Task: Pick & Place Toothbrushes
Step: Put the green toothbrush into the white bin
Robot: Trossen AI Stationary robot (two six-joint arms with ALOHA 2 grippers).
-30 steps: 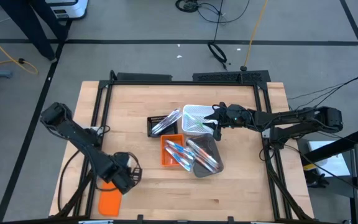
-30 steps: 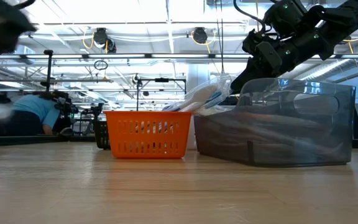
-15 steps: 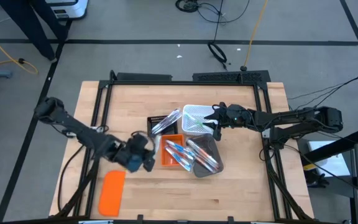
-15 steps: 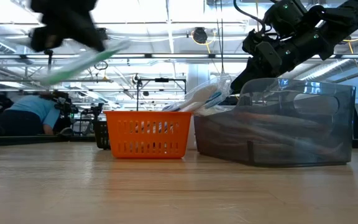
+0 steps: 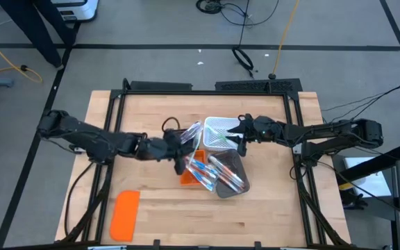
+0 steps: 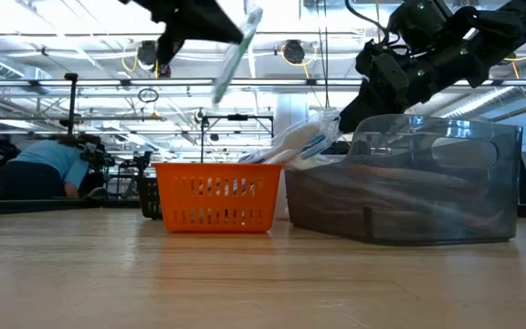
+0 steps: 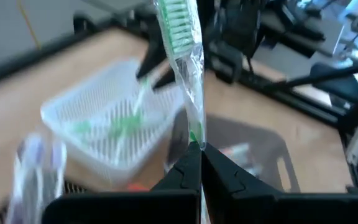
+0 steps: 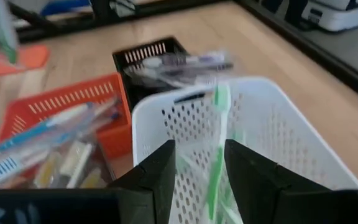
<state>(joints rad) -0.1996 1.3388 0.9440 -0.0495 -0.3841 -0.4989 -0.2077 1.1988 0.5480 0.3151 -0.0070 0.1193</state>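
A: Left gripper (image 5: 179, 148)?

B: Pressed together on one wrapped toothbrush (image 7: 183, 43) with green bristles, pinching it partway along its clear sleeve. Held high above the surface (image 5: 255, 205), about over the gap between the black basket (image 5: 171, 142) and the orange basket (image 5: 185, 175). Tilted in the low view, head uppermost, well above the orange basket's rim.

A: And the right gripper (image 5: 240, 135)?

B: Spread, pinching nothing. Hovering at the edge of the white basket (image 5: 218, 132), on the side nearest its own arm.

A: Where are the other brushes?

B: Green toothbrushes (image 8: 218, 146) lying in the white basket. Blue toothbrushes (image 8: 42, 134) in the orange basket, slanting over its rim. Purple-tinted toothbrushes (image 8: 179, 62) across the top of the black basket. More wrapped ones in the clear grey bin (image 5: 235, 182), just beside the orange basket.

A: How are the four containers placed?

B: Clustered mid-surface: black and white at the back, orange and grey in front of them.

A: Any brand or label to read?

B: Print on the wrappers too blurred to make out.

A: Anything else about?

B: Flat orange lid (image 5: 125, 214) near the front left corner, well apart from the baskets. Beyond the surface, in the low view, a person (image 6: 42, 164) bent over at the far left.
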